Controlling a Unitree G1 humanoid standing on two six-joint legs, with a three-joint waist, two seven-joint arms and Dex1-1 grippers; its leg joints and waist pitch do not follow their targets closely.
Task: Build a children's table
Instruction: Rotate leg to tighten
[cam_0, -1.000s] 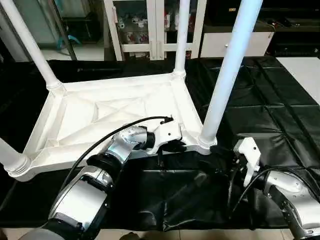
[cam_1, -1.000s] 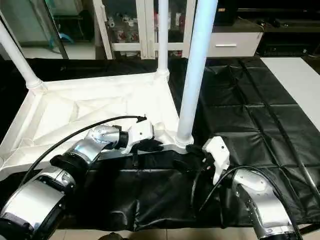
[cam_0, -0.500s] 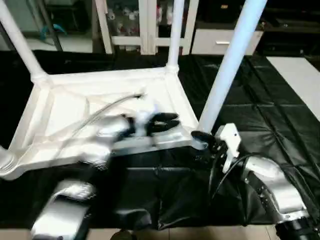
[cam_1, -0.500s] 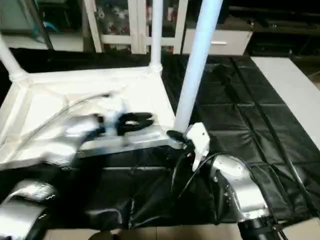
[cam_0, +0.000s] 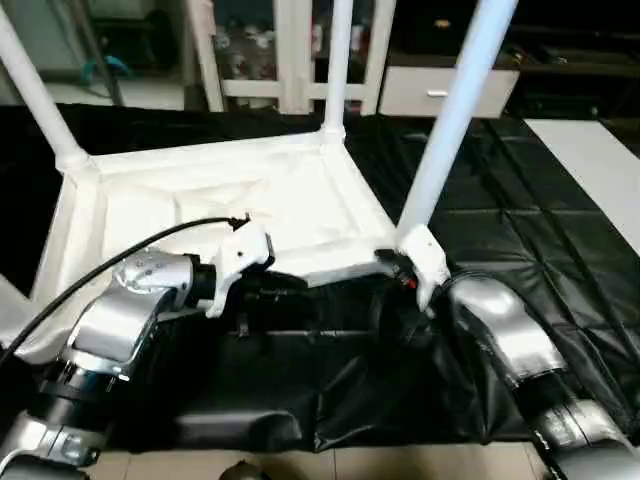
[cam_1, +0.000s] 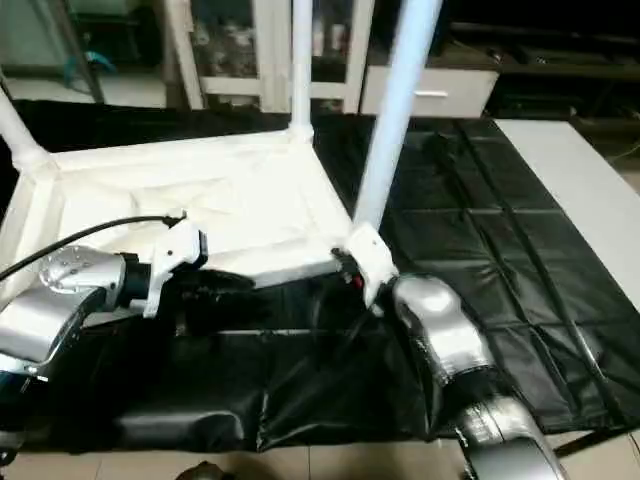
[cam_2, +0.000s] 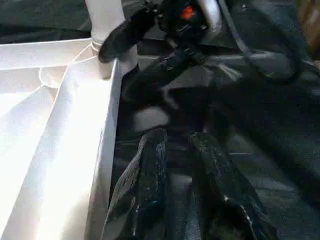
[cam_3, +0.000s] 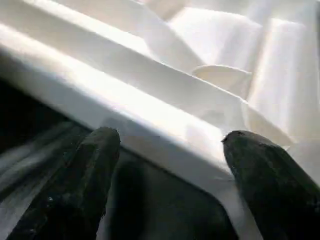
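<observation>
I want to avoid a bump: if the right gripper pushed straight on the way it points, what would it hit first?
Most likely the near rim of the children's table: the right gripper stands open, facing that white edge near the corner socket. Depth is unclear.

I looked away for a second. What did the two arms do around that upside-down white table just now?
The left gripper came off the table's near rim and pulled back to the left; it now sits beside the rim, holding nothing. The right gripper moved up to the near corner under the leg, its fingers spread wide around the edge. The table stayed upside down on the black cloth, legs up.
</observation>
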